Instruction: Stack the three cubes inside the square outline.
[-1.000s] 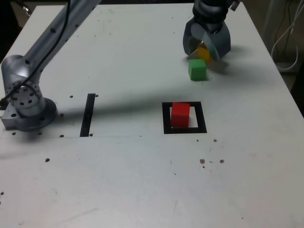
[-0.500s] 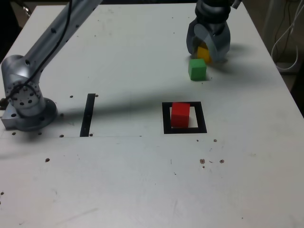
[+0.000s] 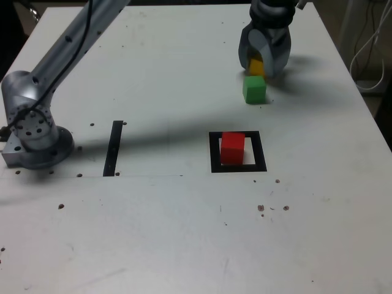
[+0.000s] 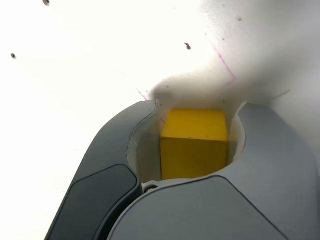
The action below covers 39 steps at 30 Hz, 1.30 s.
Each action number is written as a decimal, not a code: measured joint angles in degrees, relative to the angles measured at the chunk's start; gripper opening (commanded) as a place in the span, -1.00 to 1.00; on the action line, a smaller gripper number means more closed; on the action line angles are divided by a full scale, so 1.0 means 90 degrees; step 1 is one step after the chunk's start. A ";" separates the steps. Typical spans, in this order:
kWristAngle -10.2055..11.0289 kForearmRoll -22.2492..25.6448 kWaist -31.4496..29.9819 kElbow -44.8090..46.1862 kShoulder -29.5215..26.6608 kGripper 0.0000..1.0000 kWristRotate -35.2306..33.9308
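The claw (image 3: 260,60) sits low near the worktop's (image 3: 159,233) far edge, toward its far right corner in the exterior view, with its grey jaws drawn in close around the small solid yellow cube (image 4: 194,142); the wrist view shows the cube filling the gap between them, apparently gripped and resting on the surface. The small solid green cube (image 3: 254,89) stands just beside it, on the near side. The small solid red cube (image 3: 232,147) already stands inside the thick black square outline (image 3: 238,168) toward the middle of the worktop. The step in hand looks like picking up the yellow cube. Next it calls for a straight lift clear of the green cube, then carrying it over and lowering it squarely onto the red one.
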 measured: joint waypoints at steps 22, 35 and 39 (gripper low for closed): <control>-0.0200 0.0650 -0.0202 0.0983 -0.1762 -0.90 -0.2038; -0.0270 0.1098 -0.1799 0.2655 -0.2662 -0.89 -0.4908; -0.0193 0.0989 -0.2330 0.2861 -0.2620 -0.89 -0.5761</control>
